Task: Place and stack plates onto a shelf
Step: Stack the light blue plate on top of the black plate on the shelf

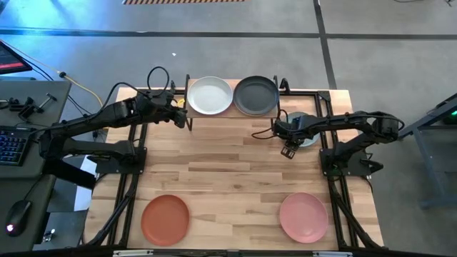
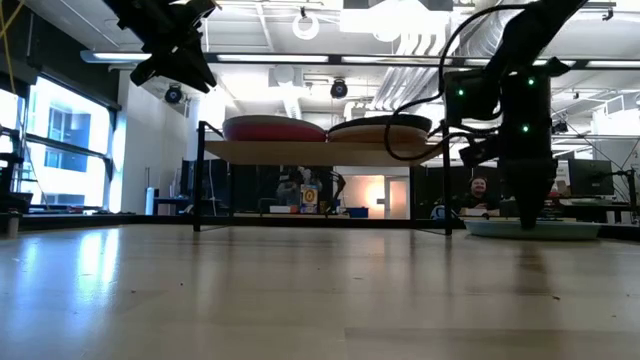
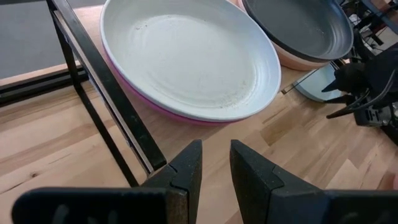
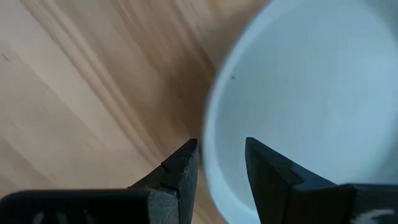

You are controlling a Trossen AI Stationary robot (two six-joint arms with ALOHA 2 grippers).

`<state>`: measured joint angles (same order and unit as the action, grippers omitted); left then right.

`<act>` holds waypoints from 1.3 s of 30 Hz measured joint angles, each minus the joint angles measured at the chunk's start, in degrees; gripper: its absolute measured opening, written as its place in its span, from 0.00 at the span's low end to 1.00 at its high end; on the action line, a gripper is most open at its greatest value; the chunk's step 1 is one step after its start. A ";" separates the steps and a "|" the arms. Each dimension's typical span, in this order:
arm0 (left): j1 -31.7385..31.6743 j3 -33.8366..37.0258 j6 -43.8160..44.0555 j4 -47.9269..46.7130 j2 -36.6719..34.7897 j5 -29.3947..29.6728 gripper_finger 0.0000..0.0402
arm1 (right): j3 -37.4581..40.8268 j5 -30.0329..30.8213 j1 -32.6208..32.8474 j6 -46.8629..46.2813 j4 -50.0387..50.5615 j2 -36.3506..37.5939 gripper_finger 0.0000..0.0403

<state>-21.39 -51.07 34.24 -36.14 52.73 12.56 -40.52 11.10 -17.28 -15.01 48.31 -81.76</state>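
Observation:
The shelf [image 1: 230,115] stands at the table's far edge. On it a pale grey-green plate [image 1: 209,96] lies on a magenta one [image 3: 155,107], and a charcoal plate [image 1: 256,95] lies on a peach one [image 3: 292,61]. My left gripper [image 3: 216,168] hovers by the shelf's left legs, open by a narrow gap and empty. A second pale plate [image 1: 311,140] lies flat on the table right of the shelf. My right gripper [image 4: 221,165] points down at it, open, one finger outside its rim and one inside. Terracotta [image 1: 165,218] and pink [image 1: 303,216] plates lie near the front edge. My right gripper comes from above, pointing down, and straddles the near-left rim [image 4: 212,140] of the pale plate on the table, one finger [image 4: 180,171] outside and one [image 4: 270,177] over the bowl. Whether either finger touches the rim, I cannot tell. The plate lies flat on the table [image 2: 540,229].
The shelf's black legs [image 3: 106,81] stand close in front of my left gripper. The arms' black frames run along the table's left and right sides. Bare wood lies in the middle of the table [image 1: 228,171]. People sit in the room behind the table [image 2: 478,190].

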 joint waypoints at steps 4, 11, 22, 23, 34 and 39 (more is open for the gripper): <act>-0.01 0.00 0.04 0.00 0.00 0.00 0.18 | 2.63 -0.27 0.00 -0.35 -3.56 0.00 0.28; -0.02 0.00 1.27 0.00 0.00 0.00 0.18 | 5.78 -0.09 0.02 -3.00 -6.96 0.28 0.28; -0.02 0.00 1.22 0.01 0.00 0.00 0.18 | 6.50 0.45 0.02 -2.99 -8.32 0.22 0.28; -0.02 0.00 1.20 0.00 0.00 0.00 0.18 | 6.52 0.49 0.02 -2.99 -8.34 0.22 0.28; -0.02 0.00 1.14 0.00 0.00 0.00 0.18 | 6.52 -0.60 0.07 -4.08 -8.76 0.11 0.04; -0.02 0.00 1.11 0.00 0.00 0.00 0.18 | 5.90 -0.73 0.07 -4.46 -7.83 -0.02 0.02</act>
<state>-21.41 -51.07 35.35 -36.14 52.73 12.56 -34.62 10.37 -17.21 -19.47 40.48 -81.78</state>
